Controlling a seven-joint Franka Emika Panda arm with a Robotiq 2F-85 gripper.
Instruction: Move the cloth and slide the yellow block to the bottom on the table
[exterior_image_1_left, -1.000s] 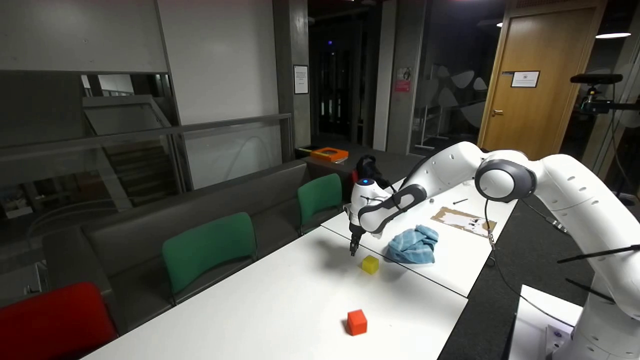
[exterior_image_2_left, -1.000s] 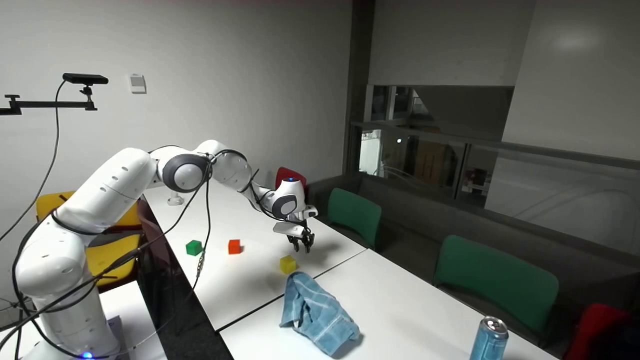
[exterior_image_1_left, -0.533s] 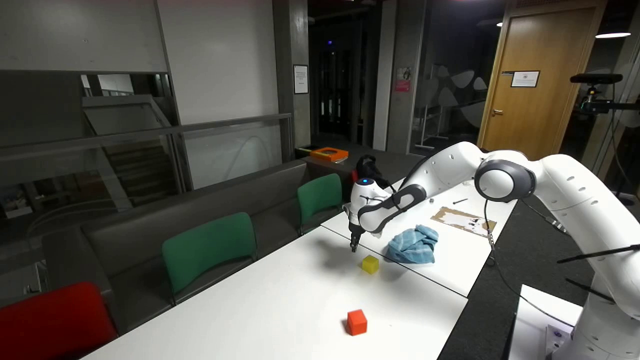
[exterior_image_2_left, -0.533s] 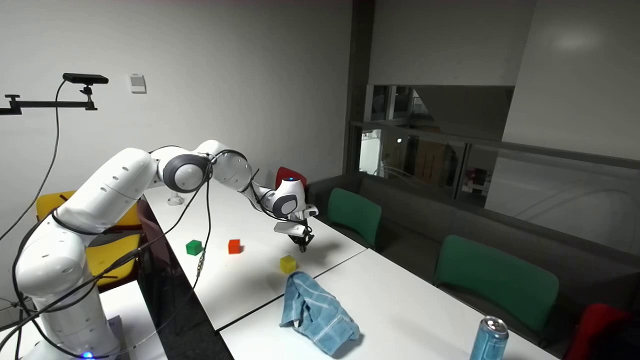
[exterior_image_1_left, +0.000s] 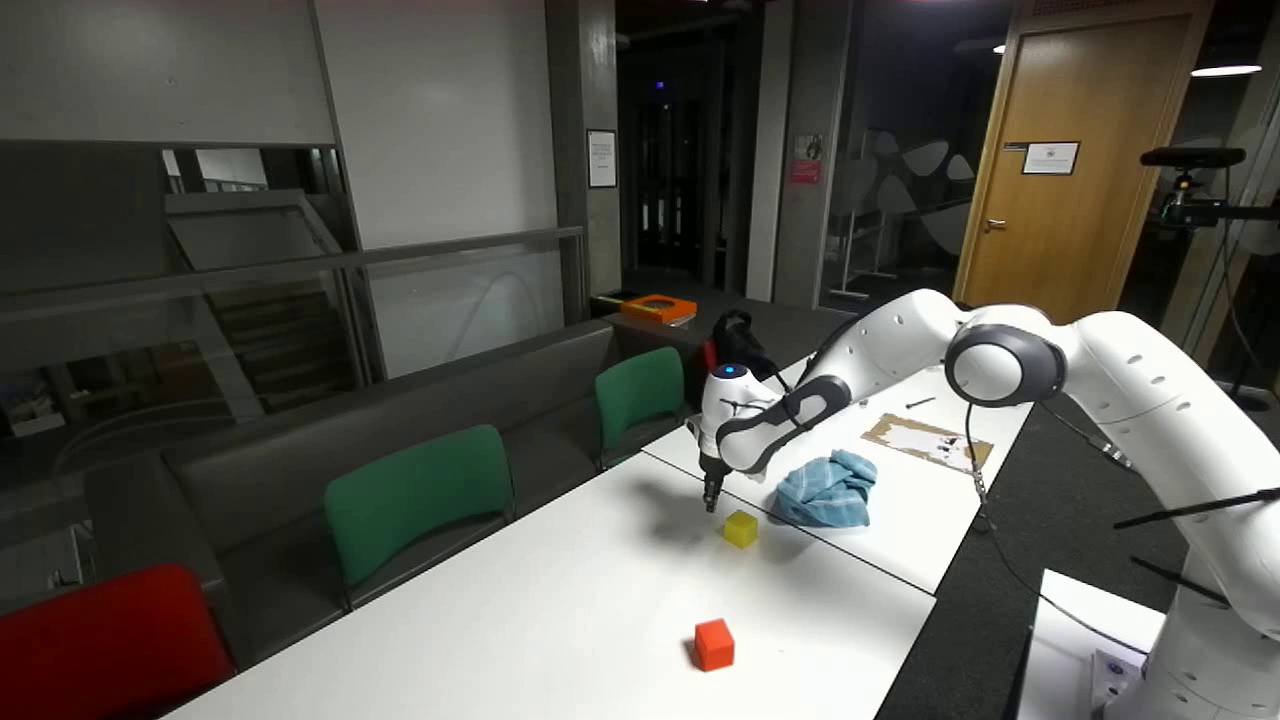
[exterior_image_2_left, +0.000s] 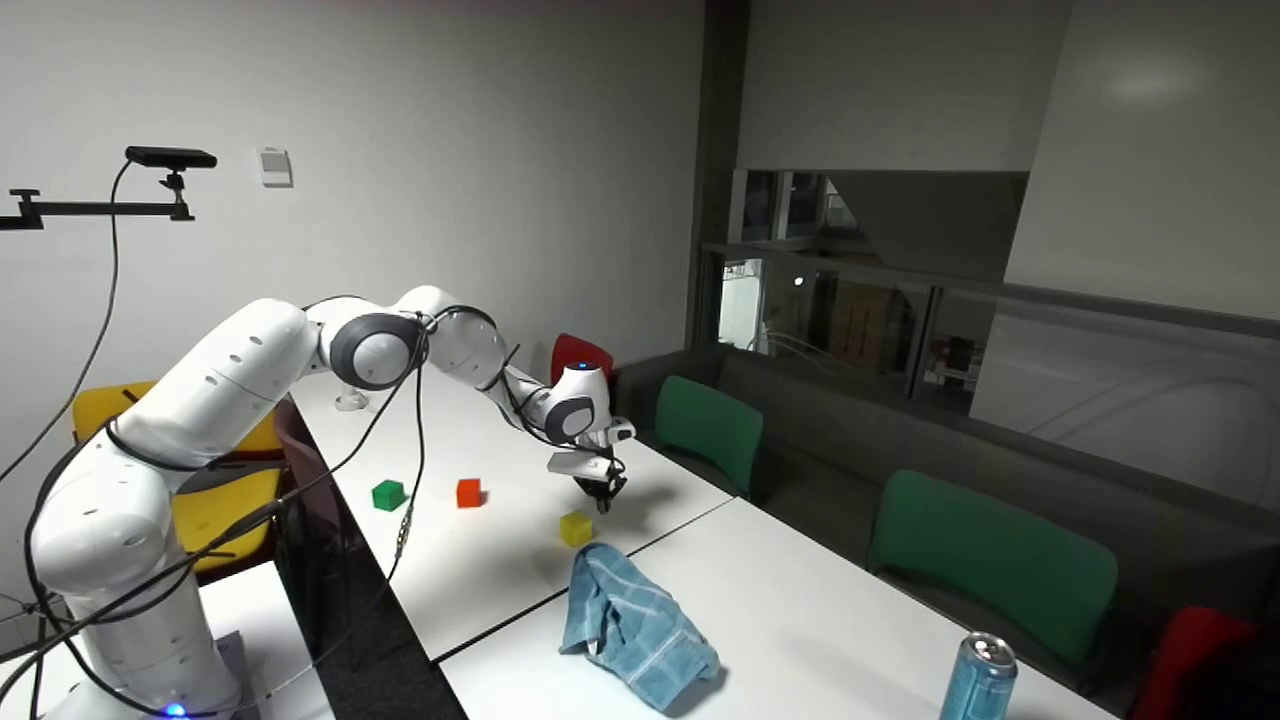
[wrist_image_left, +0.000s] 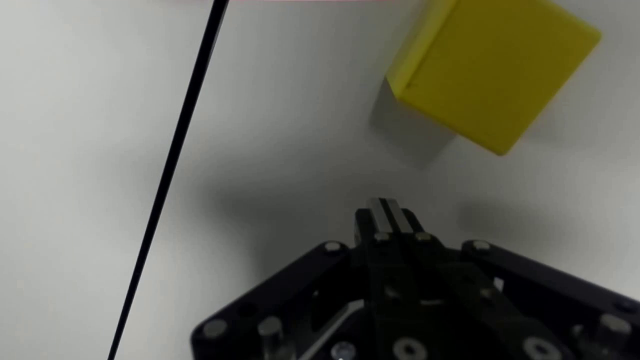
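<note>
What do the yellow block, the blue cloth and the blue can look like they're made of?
Yellow block: smooth, fairly matte, plastic or painted wood, I can't tell which; its faces show mostly even colour and no grain. Blue cloth: matte fabric, perhaps woven cotton; soft folds and pale stripes show. Blue can: probably aluminium, shiny; its silver top glints.

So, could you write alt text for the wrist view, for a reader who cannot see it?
A shut black gripper points up from the bottom edge, holding nothing. Ahead of it, with a gap between, a yellow block rests on a white table at upper right, cut off by the top edge; a dark seam slants along the left.
</note>
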